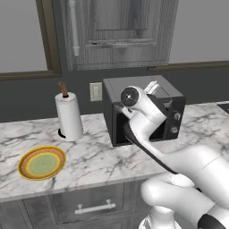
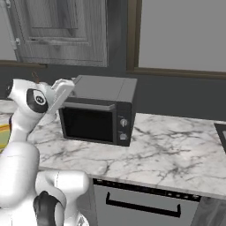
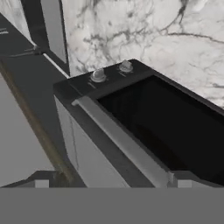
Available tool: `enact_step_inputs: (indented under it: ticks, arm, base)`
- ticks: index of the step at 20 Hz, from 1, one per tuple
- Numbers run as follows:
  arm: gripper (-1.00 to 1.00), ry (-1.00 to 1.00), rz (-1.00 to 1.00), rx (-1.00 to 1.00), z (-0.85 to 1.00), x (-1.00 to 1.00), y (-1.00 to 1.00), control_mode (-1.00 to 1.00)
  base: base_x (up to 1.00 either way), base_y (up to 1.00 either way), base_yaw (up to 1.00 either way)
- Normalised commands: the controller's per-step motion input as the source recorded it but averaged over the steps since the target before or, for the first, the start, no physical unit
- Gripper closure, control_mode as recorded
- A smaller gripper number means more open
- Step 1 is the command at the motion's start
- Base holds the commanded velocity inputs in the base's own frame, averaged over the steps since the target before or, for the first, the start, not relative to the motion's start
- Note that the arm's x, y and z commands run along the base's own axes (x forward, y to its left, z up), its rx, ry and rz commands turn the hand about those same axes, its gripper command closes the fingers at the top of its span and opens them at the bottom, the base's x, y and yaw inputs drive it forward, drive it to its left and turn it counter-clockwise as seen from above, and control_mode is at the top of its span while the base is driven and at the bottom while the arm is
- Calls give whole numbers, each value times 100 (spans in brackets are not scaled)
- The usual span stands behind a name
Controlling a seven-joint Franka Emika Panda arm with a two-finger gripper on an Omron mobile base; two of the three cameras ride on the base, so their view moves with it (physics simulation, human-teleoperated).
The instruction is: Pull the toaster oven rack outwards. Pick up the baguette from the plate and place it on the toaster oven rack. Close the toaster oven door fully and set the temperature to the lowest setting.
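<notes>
Toaster oven (image 2: 98, 112) on the marble bench (image 2: 176, 141), door (image 2: 87, 125) closed. Gripper (image 3: 109, 183) above the oven's top front edge, jaws released, holding nothing. Plate (image 1: 42, 163) bare.

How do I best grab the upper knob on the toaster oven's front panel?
Pinch the upper knob by its round rim, coming straight at the front of the toaster oven: it is small, stands proud of the panel, and the lower knob sits close beneath.
</notes>
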Motion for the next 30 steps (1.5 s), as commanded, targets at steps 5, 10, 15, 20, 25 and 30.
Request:
enact_step_inputs:
  ticks: [5,10,15,20,25,30]
  arm:
    - [-100,9,-1,-18,32,-47,-7,-100]
    - [-100,15,0,1,-27,-43,-18,-100]
    - [-100,5,-6,39,-1,-12,-77,-100]
    - [-100,2,-23,50,0,-1,-100,-100]
    - [-100,3,-25,35,-1,-23,-89,-100]
    - [-100,1,-16,27,-15,-37,-56,-100]
  base:
    - [0,0,0]
    - [0,0,0]
    - [0,0,0]
    - [0,0,0]
    - [0,0,0]
    - [0,0,0]
